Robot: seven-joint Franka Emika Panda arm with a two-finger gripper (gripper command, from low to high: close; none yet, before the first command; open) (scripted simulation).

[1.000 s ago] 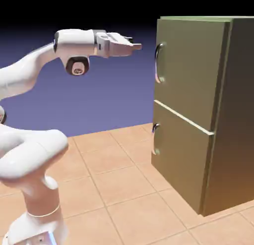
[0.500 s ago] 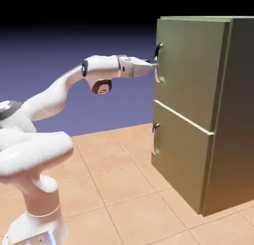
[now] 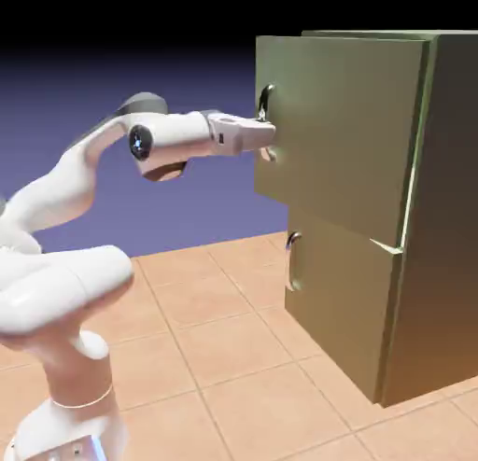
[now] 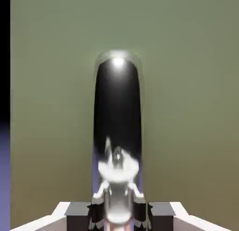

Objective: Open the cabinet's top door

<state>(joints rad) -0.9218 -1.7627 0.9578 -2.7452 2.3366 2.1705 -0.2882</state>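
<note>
Exterior view: the top door [image 3: 341, 123] is seen ajar, its handle-side edge swung out from the front of the cabinet [image 3: 448, 226], its far edge near the cabinet's side corner.
Pincer [image 4: 119, 211]: closed around the curved handle [image 4: 118, 113], a fingertip on either side of the bar in the hand view.
Handle: found near the door's free edge, upright.
Lower door [image 3: 338, 291]: shut, to be left alone.
Step in hand: the top door is, by judgement, being drawn open, with much of the swing remaining.
Pull: best made along an arc about the hinge edge, not straight back, with the wrist turned as the door turns.
Grip: to be kept firm and square, since the smooth bar could slip or twist between the fingertips.
Pace: slow and even, so that the handle is not wrenched.
</note>
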